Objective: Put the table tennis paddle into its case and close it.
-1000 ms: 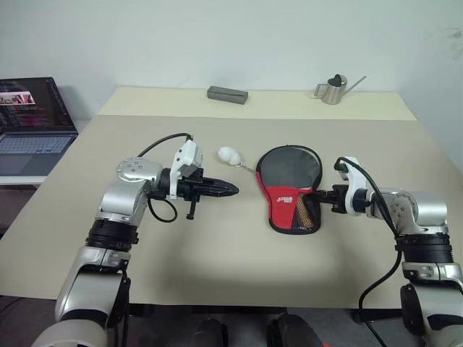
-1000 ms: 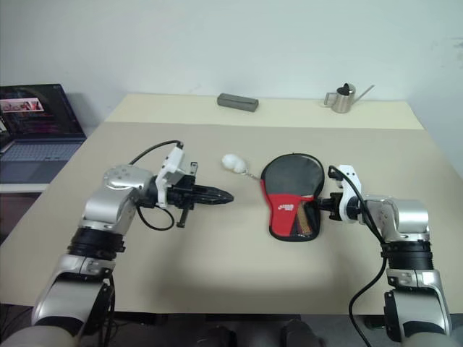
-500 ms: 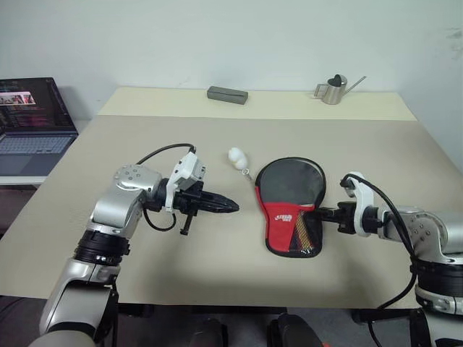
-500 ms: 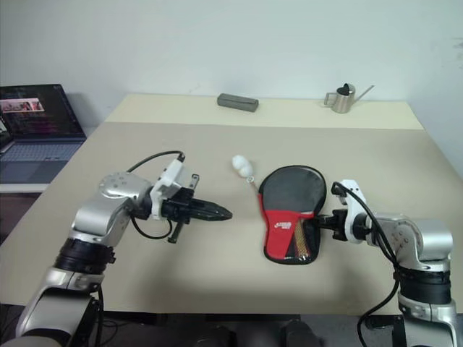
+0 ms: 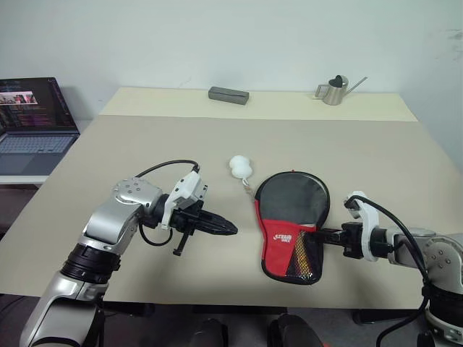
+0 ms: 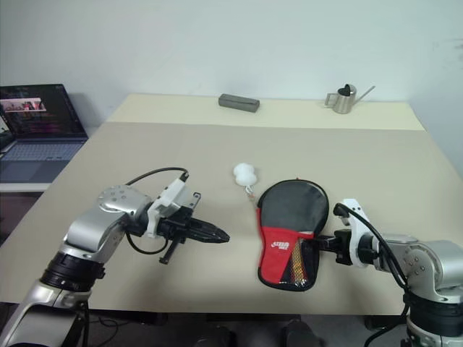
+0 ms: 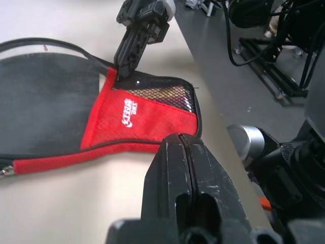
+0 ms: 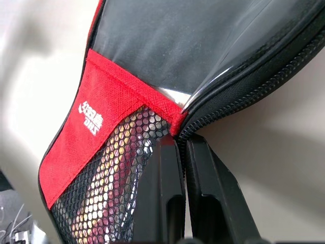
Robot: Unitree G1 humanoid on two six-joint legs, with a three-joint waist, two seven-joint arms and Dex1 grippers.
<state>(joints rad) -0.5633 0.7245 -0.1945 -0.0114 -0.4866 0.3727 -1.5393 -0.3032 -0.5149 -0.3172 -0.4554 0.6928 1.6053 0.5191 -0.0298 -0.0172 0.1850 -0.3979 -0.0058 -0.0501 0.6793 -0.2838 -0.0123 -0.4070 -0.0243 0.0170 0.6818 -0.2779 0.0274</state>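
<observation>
Beige tabletop (image 5: 217,289) against a pale wall is filling the head camera's view, and the case (image 5: 292,224) is lying flat near its front edge, toward the robot's right, with its black round part facing the wall and its red part with the white logo and mesh pocket facing the robot. Through the mesh, in the right wrist view, tan and red stripes are showing, which appear to be the handle of the table tennis paddle (image 8: 109,168) sitting inside; the paddle's dark blade is showing through the case's clear window. A white pom-pom pull (image 5: 240,165) is resting on the table just beyond the case's left shoulder, joined to it by a short chain. The right gripper (image 5: 325,234) is reaching in level from the right, its fingers pinched together on the case's zip edge where the red part meets the black part. The left gripper (image 5: 230,229) is pointing toward the case from the left, apart from it, its two black fingers pressed together on nothing. Farther out, a grey rectangular block (image 5: 228,95) is lying near the table's far edge, a small metal watering can (image 5: 334,90) is standing at the far right, and an open laptop (image 5: 32,123) is sitting on a separate surface off the table's left side.
</observation>
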